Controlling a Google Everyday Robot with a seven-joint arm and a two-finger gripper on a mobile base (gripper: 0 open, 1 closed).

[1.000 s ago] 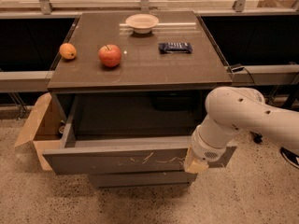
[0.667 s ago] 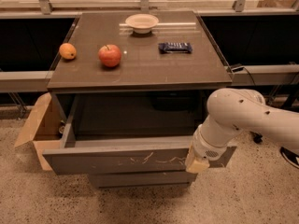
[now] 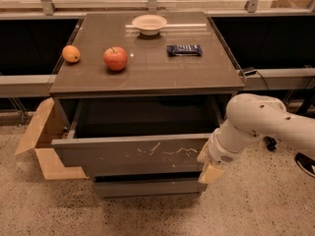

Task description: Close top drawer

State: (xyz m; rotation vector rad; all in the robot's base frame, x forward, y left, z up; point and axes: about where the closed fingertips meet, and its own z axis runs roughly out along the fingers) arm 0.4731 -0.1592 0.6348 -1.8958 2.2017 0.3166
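The top drawer [image 3: 133, 154] of the grey-brown cabinet stands pulled out, its flat front panel marked with pale scratches near the middle. Its inside looks dark and empty. My white arm [image 3: 261, 124] comes in from the right. My gripper [image 3: 209, 165] is at the right end of the drawer front, against its right edge, with pale tan fingertips [image 3: 210, 173] pointing down-left.
On the cabinet top [image 3: 197, 75] lie an orange [image 3: 71, 53], a red apple [image 3: 115, 58], a white bowl [image 3: 149, 23] and a dark snack bar [image 3: 184, 49]. A lower drawer [image 3: 147, 187] juts out slightly. An open cardboard box [image 3: 42, 139] stands at the left. A cable runs at the right.
The drawer front has moved noticeably further in, and my gripper has shifted a little. The objects on top have not moved.
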